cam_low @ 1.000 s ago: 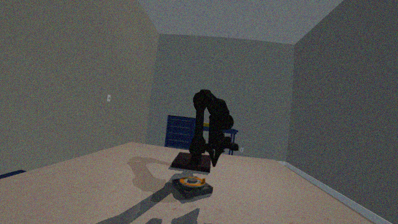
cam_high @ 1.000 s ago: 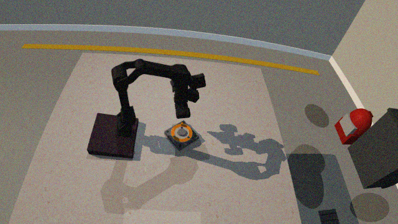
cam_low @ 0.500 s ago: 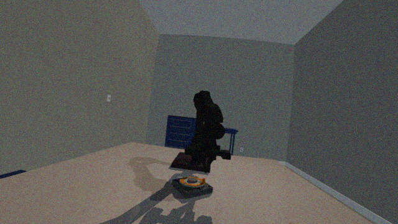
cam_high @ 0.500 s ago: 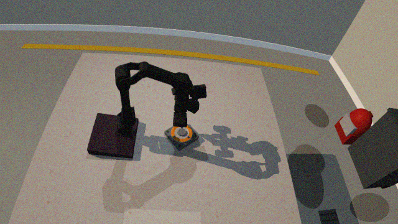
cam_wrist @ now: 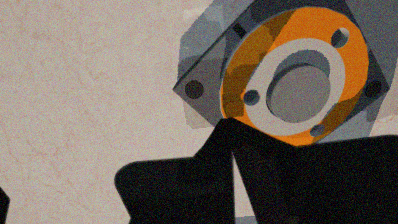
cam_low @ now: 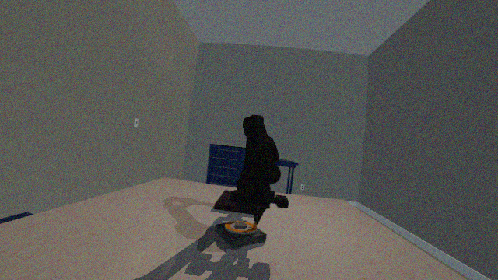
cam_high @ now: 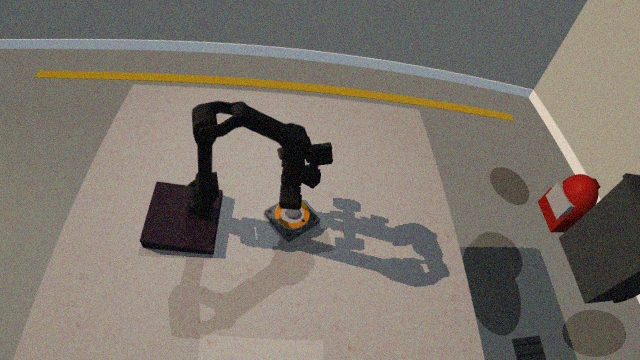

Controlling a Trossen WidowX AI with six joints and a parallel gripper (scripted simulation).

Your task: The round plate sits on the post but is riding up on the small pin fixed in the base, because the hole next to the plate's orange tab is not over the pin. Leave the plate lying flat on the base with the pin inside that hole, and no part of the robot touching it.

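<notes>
The round plate (cam_high: 306, 216) (cam_low: 229, 228) (cam_wrist: 310, 22) has an orange outer ring and a pale inner ring. It sits around the grey post (cam_high: 293, 214) (cam_low: 240, 225) (cam_wrist: 300, 94) on the dark square base (cam_high: 290, 236) (cam_low: 258, 239) (cam_wrist: 202, 106). Several holes show in the plate in the wrist view. Its rim looks raised off the base in the exterior view. The orange tab and the pin cannot be made out. My gripper (cam_high: 290, 207) (cam_low: 256, 223) (cam_wrist: 226, 124) is shut and empty, its tips at the plate's rim; whether they touch is unclear.
The arm's dark mounting block (cam_high: 175, 220) (cam_low: 229, 202) stands behind the base, on the same pale table top (cam_high: 375, 175). Shadows of the arm fall across the base and plate. A red object (cam_high: 580, 195) is far off to the right.
</notes>
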